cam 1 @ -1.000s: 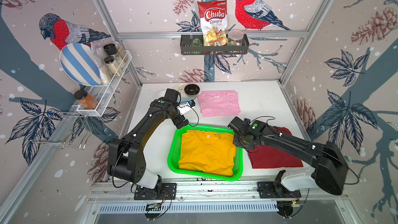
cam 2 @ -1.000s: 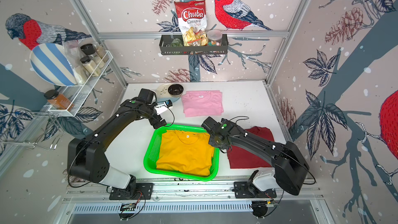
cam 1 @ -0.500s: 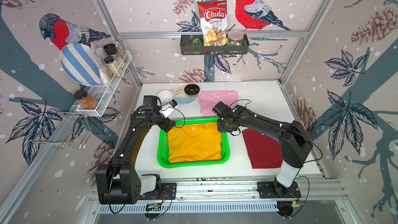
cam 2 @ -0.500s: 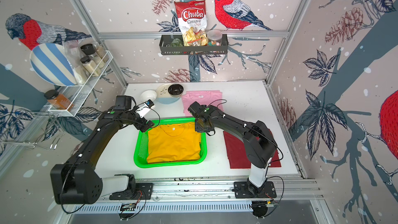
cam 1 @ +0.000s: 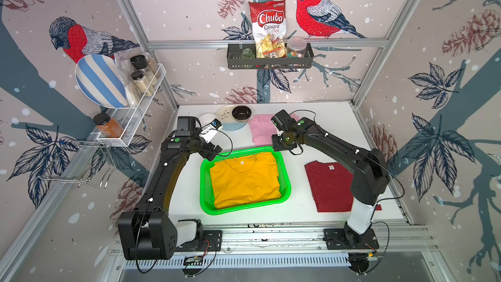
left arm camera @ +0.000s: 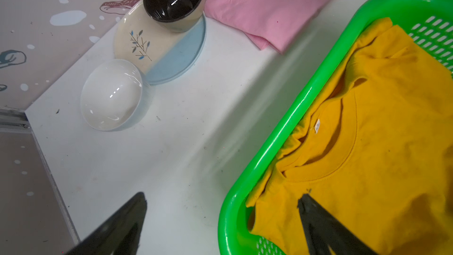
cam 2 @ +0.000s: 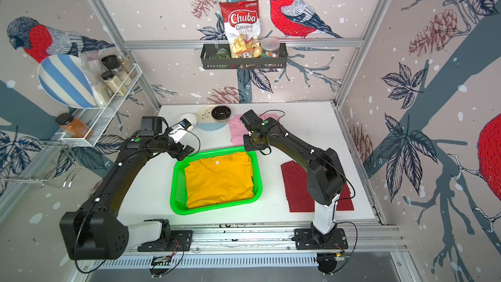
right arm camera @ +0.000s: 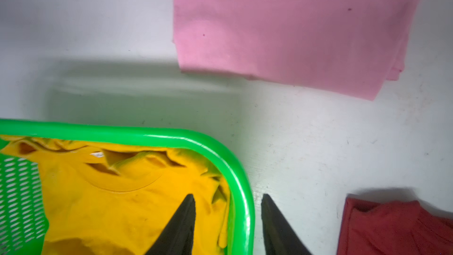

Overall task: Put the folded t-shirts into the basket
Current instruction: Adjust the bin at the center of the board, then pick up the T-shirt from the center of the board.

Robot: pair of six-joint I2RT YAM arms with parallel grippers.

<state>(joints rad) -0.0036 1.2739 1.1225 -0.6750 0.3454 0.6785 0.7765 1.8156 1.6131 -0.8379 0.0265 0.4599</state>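
- The yellow shirt (cam 1: 244, 180) is laid flat inside the green basket (cam 1: 204, 185), and it fills most of it.
- The basket is set in the middle of the white table (cam 1: 336, 116).
- The pink shirt (cam 1: 260, 131) is seen on the table behind the basket, near it but not touching it.
- The red shirt (cam 1: 330, 185) is seen on the table to the right of the basket, apart from it.
- The left claw (left arm camera: 223, 195) is held over the basket's back left corner. Its fingers are spread wide, and nothing is held between them.
- The right claw (right arm camera: 228, 196) is held over the basket's back right corner. Its fingers are spread apart, one over the yellow shirt and one over the table, with the green rim under the gap. Nothing is pinched.
- A black bowl (cam 1: 241, 112) is set on a plate (cam 1: 225, 113) at the back of the table, and a white bowl (cam 1: 207, 119) is placed just beside the plate.
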